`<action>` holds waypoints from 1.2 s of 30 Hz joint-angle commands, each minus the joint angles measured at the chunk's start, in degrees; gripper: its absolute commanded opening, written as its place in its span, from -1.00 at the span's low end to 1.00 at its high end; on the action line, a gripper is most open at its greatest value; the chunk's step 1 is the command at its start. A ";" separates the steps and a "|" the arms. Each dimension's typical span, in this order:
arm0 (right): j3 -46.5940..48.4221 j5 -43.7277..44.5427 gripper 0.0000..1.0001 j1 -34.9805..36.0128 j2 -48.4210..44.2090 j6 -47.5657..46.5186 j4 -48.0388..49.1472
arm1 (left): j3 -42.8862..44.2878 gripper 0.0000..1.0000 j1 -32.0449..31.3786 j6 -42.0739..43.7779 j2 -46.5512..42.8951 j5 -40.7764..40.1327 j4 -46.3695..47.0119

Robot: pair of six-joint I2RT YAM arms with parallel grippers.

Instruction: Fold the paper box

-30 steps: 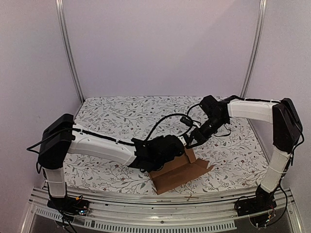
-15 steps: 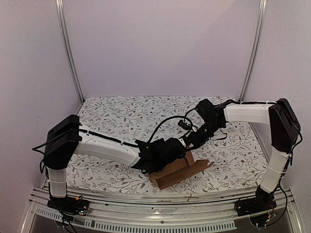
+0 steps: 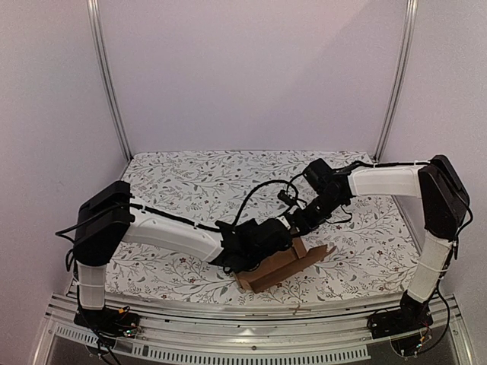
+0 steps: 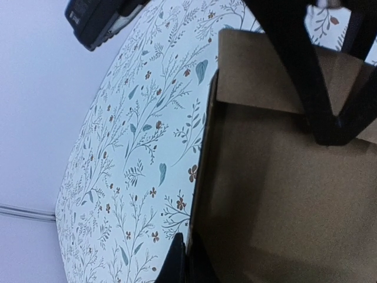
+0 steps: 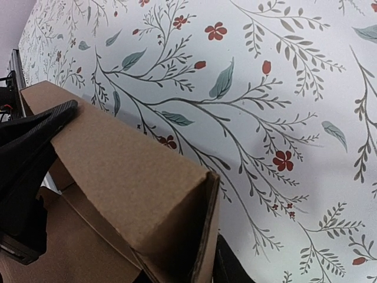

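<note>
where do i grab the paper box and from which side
Probably best to pinch the raised flap of the paper box at its free top edge, coming from above. It stands up as a narrow wall, while the base lies flat on the table.

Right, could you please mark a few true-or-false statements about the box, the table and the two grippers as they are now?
1. The paper box lies near the table's front edge. True.
2. The table is plain white. False: it has a floral pattern.
3. The left gripper is shut. True.
4. The paper box is a flat sheet. False: one folded wall stands up.
5. The right gripper is far from the paper box. False: it is at the box.
</note>
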 commanded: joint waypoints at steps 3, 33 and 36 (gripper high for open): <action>-1.44 0.04 -0.73 -0.56 -2.77 1.35 6.23 | 1.66 -1.00 -1.24 -5.14 0.14 1.40 5.52; 27.13 16.61 -0.83 4.35 17.16 -23.64 -28.19 | -24.01 0.08 -3.17 -27.58 -23.98 11.05 13.02; 29.47 21.42 -0.82 6.32 20.22 -23.64 -31.01 | -25.17 0.08 -2.39 -32.76 -22.79 13.31 16.81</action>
